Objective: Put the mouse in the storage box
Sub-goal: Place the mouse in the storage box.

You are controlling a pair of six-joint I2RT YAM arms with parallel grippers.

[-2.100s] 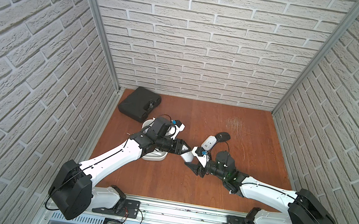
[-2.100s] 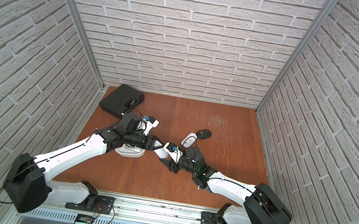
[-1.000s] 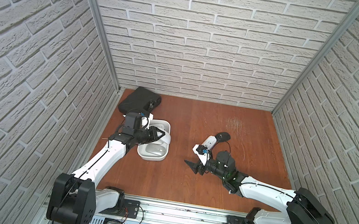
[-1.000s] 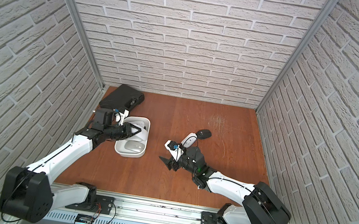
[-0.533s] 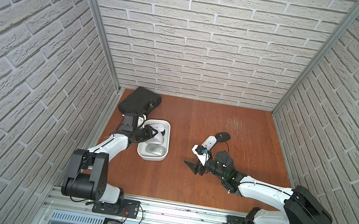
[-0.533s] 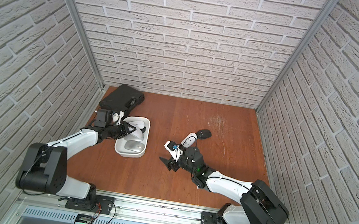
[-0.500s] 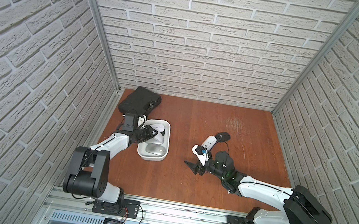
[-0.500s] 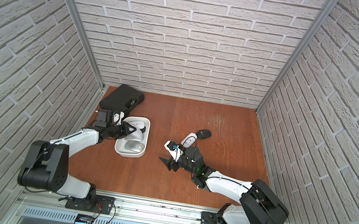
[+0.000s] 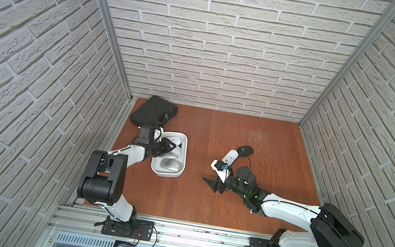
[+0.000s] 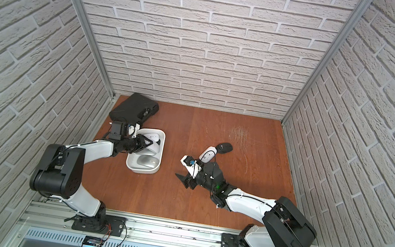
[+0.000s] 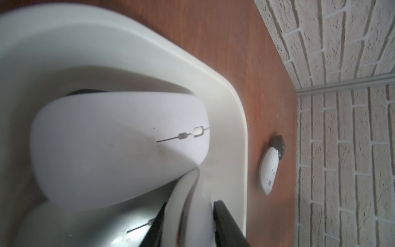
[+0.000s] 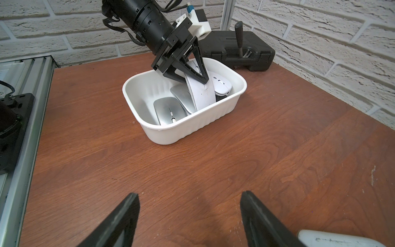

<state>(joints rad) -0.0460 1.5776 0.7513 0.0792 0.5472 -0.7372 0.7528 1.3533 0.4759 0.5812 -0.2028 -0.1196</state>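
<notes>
The left end effector (image 12: 195, 80) is straddling a mouse (image 12: 203, 94) standing on edge inside the box (image 12: 192, 126); pinching or releasing, I cannot tell. The right end effector (image 12: 189, 193) is hovering spread, empty. A second white mouse (image 9: 229, 157) and a black mouse (image 9: 245, 151) are lying on the bench (image 12: 277, 149), probably left to do.

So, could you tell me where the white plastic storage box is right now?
In both top views the white plastic storage box sits left of centre on the wooden table, right beside the flat black case, under the left gripper.
</notes>
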